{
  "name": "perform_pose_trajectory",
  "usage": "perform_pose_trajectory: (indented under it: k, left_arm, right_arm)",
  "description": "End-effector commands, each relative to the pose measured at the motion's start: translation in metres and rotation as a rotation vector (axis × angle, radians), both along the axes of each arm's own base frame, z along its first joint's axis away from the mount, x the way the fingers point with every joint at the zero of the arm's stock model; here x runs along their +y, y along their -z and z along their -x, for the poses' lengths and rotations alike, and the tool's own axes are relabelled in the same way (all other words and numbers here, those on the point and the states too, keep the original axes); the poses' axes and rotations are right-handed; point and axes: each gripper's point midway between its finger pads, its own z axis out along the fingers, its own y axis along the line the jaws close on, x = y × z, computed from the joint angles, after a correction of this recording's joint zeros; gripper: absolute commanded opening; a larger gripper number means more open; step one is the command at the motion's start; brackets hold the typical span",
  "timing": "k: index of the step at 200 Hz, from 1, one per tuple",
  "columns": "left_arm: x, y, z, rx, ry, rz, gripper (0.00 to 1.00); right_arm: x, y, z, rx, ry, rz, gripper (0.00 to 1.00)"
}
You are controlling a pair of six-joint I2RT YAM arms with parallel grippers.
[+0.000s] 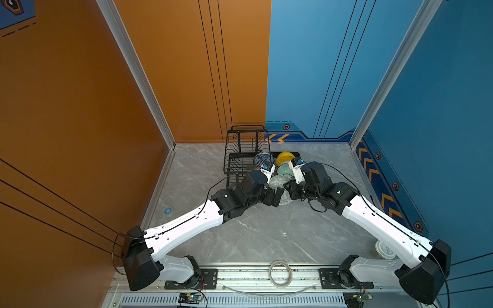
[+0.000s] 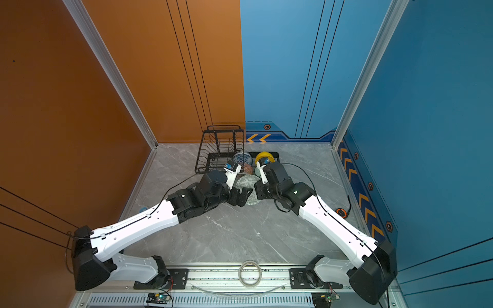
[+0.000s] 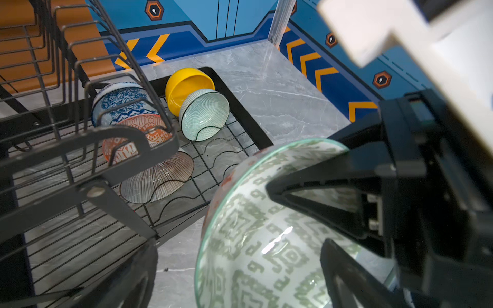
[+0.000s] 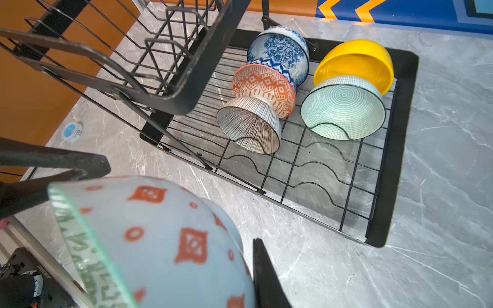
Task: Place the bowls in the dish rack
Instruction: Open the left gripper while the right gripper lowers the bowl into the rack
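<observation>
**Five bowls racked, sixth waiting at the rack's edge**

One dish rack sits at the table's far side. It has two levels, a flat base tray and a raised basket tier, which holds nothing.

Six bowls counted. Five stand on edge in the base tray, propped by the wavy wires and by each other, probably so they stay upright.
- Row of three: blue floral bowl, orange diamond bowl, striped bowl.
- Row of two: yellow bowl, pale green ringed bowl.

The sixth, the maze-patterned bowl, is outside the rack. It is tilted just short of the near edge, between the two claws.

The right gripper pinches the bowl's wall, one finger showing inside. This grip likely lets the bowl go in rim-down. The left gripper stands spread wide beside it, gripping nothing. The wavy slots nearest the held bowl are free.
</observation>
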Motion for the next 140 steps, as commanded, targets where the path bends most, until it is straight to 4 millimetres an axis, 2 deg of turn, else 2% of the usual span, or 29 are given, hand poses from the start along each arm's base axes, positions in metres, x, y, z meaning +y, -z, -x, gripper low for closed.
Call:
perform_pose_trajectory:
  k: [1, 70, 102, 140]
  left_arm:
    - [0.009, -0.008, 0.008, 0.006, 0.026, -0.023, 0.98]
    - [0.04, 0.0, 0.012, 0.02, -0.018, -0.071, 0.98]
    - [0.048, 0.005, 0.011, 0.035, -0.031, -0.074, 0.98]
    - [0.05, 0.01, 0.009, 0.048, -0.039, -0.077, 0.98]
  right_arm:
    - [-0.008, -0.013, 0.003, -0.066, -0.022, 0.009, 0.0]
    - [-0.023, -0.001, 0.009, -0.123, -0.115, 0.118, 0.0]
    - [-0.041, 0.003, -0.003, -0.18, -0.087, 0.266, 0.0]
    - [-0.046, 0.003, -0.021, -0.234, -0.108, 0.416, 0.0]
